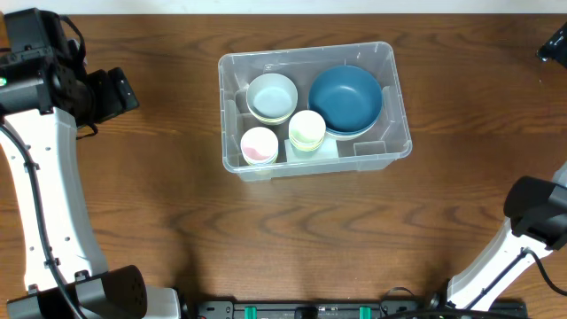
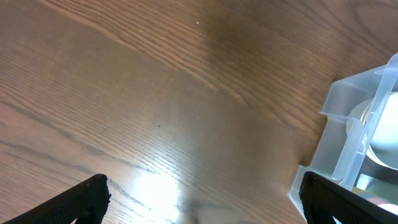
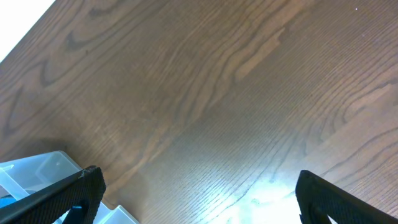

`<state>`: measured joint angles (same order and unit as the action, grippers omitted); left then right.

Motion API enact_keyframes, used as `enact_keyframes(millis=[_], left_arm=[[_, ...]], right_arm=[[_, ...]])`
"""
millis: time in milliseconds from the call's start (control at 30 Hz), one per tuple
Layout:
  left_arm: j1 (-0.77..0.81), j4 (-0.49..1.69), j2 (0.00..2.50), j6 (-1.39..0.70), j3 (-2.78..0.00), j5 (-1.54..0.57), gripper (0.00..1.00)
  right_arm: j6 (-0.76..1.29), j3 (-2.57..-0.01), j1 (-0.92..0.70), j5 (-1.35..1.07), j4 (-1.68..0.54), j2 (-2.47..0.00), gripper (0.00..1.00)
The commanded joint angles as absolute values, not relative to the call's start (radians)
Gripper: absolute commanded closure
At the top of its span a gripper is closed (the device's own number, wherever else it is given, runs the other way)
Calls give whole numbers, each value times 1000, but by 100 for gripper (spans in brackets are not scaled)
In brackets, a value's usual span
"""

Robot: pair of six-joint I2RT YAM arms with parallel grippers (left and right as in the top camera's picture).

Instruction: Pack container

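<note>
Bowls and cups are filling the container point(image 1: 301, 51), which is sitting a little beyond the middle of the surface point(image 1: 133, 230), between the two arms and well apart from both. A blue bowl point(image 1: 345, 99) is taking up the right half. A pale bowl point(image 1: 271, 96) is occupying the far-left corner, and a pink cup point(image 1: 259, 144) and a yellow-green cup point(image 1: 307, 130) are standing upright along the near wall. The wide pieces are lying open side up and the cups are tucking into the gaps beside them, probably so that everything is fitting below the rim.

Left jaws are hanging spread wide over bare wood, gripping nothing, with a corner of the container showing at the right edge of the left wrist view. Right jaws are likewise standing spread and empty over bare wood, the container's corner peeking in at the lower left of their view. The left arm point(image 1: 40, 177) and right arm point(image 1: 532, 217) are standing off at the sides, likely so that nothing is knocking the load. No loose item is showing outside the container, so the packing is looking done or nearly so.
</note>
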<state>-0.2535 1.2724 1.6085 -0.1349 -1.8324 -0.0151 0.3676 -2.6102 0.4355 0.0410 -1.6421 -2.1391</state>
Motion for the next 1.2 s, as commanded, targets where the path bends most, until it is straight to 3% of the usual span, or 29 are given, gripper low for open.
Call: enact_keyframes(millis=[0,333,500,767,1167], left_arm=[[-258,1275,1612,-148,-1829,-7,2],[-258,1279,1596,-143,-1829,-6,2],[-254,1262,1445,-145,-1816,-11,2],[-196,812,1039,-144,-1552,-10,2],[-98,83,512,-144,-805,-84,2]], right_arm=[[381,-2616,439,45,-1645,-2138,1],[381,-2616,439,45,-1645,-2138,1],[381,-2616,439,45,-1645,-2138,1],[381,-2616,439,45,-1645,-2138,1],[381,-2616,439,45,-1645,-2138,1]])
